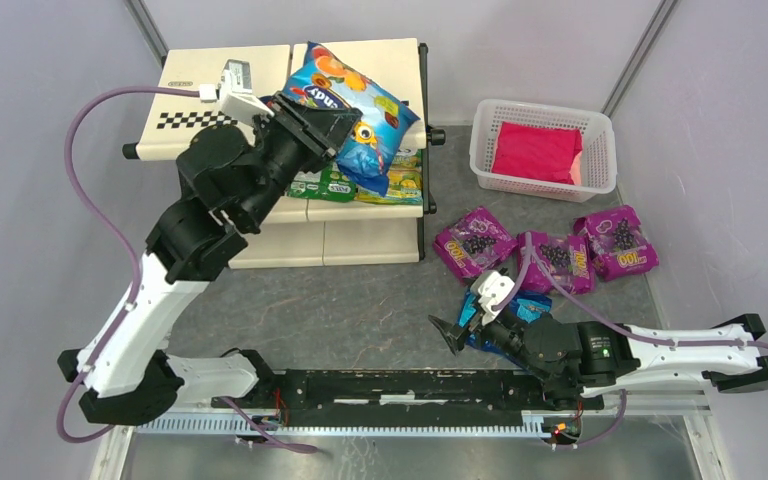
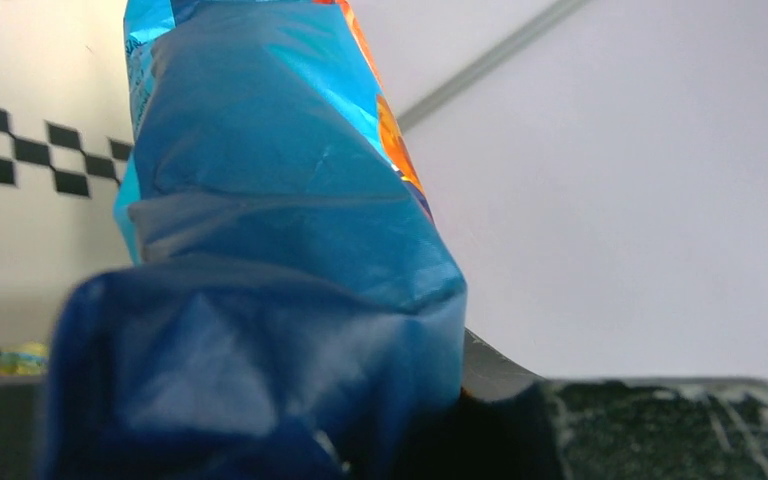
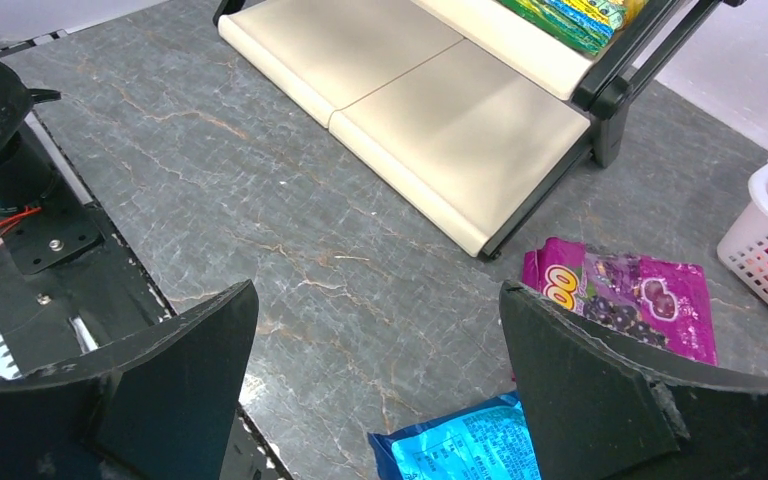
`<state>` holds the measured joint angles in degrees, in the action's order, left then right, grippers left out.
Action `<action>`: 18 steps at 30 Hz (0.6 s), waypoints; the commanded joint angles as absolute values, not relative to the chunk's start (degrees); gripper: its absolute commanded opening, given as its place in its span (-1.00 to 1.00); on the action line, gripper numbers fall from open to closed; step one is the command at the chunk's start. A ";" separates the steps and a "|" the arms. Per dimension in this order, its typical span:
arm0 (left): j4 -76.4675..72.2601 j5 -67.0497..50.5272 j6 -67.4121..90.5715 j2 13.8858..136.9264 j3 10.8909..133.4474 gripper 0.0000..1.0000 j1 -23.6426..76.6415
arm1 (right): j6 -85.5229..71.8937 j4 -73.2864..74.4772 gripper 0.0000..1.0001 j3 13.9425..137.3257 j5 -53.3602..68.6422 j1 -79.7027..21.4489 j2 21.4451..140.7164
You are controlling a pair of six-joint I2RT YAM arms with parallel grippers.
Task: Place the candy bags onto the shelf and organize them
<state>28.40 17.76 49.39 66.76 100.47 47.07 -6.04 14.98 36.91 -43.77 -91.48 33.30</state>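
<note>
We saw the left gripper closed on the lower end of a blue bag, holding it tilted over the right half of the shelf, above the top and middle tiers; in the left wrist view the bag filled most of the frame, so we could not tell whether it touched the shelf. Green and yellow bags lay on the middle tier, partly hidden under the blue bag. The bottom tier was bare in the right wrist view. The right gripper sat low over the table with its jaws spread wide, holding nothing. A second blue bag lay on the table just below it. Three purple bags lay on the table right of the shelf, the middle one touching its neighbours. A red packet sat in a white basket at the back right.
</note>
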 commanded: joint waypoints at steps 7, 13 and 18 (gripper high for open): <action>2.89 38.73 45.70 70.41 101.95 -0.60 47.03 | -1.75 8.75 0.96 36.88 -47.06 -91.47 36.58; -3.62 40.97 48.57 73.74 98.76 -0.61 46.23 | 1.59 5.45 0.96 36.19 -45.73 -90.54 40.14; -5.48 40.75 51.98 77.01 98.43 -0.62 45.18 | 0.82 4.00 0.96 36.29 -44.04 -89.87 41.90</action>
